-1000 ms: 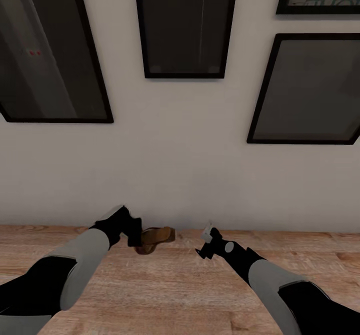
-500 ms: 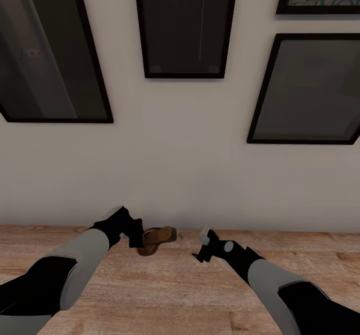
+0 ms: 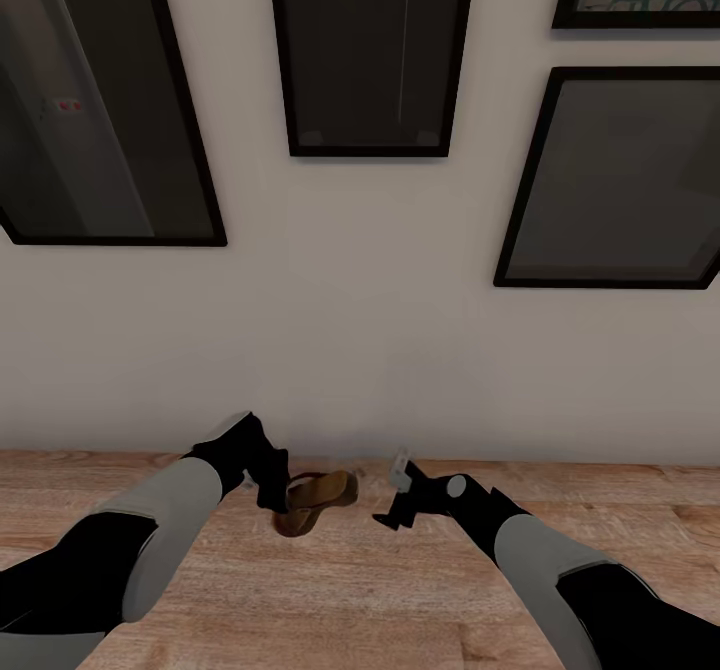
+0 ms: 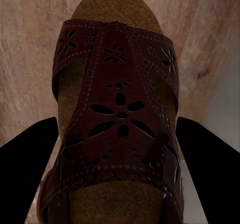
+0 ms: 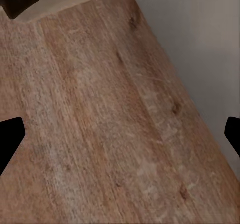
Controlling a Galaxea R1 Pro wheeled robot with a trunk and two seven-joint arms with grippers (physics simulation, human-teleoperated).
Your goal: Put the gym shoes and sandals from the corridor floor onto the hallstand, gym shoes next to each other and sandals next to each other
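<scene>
Now | sandal (image 4: 117, 119) off the floor (image 3: 400, 590) by the wall (image 3: 380, 330), clenched between the left fingers (image 4: 30, 146) | long axis runs along the fingers, toe pointing away | left gripper (image 3: 272, 490) on it; right gripper (image 3: 392, 498) just beside, open over bare planks
</scene>
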